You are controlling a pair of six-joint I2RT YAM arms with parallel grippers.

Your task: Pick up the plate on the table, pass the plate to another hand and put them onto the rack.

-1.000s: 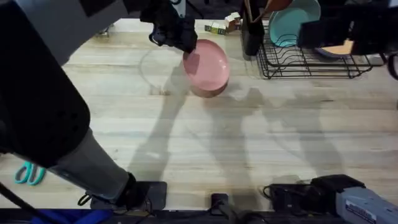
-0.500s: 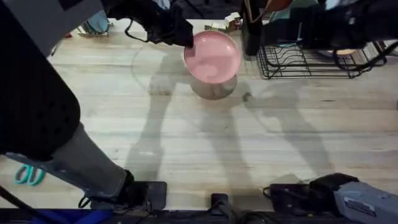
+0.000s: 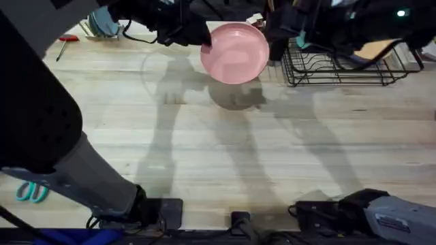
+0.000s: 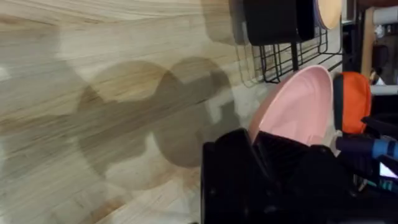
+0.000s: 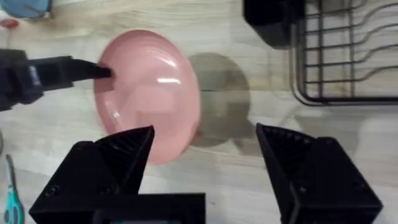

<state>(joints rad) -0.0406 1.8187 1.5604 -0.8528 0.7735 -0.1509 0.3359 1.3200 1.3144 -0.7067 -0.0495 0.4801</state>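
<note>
Overhead: the left gripper [image 3: 204, 41] holds the plate [image 3: 235, 53] by its left edge, lifted above the table [image 3: 225, 156], with the plate's shadow on the wood below it. The right gripper [image 3: 283, 34] is just beside the plate's right edge, near the rack [image 3: 340, 68]. I judge the pick-up is done, and the passing and the racking are left.

Left wrist: the plate [image 4: 295, 106] stands tilted between the arm's own fingers, which are closed on its rim. An orange object in the background shows past its far edge.

Right wrist: the right gripper [image 5: 205, 140] is wide open, and the plate [image 5: 149, 93] lies ahead of it, not yet between the fingers. The left gripper [image 5: 102, 71] pinches its far rim.

Whether the right fingers already touch the plate is hard to tell. The rack [image 5: 348, 56] is cut off.
</note>
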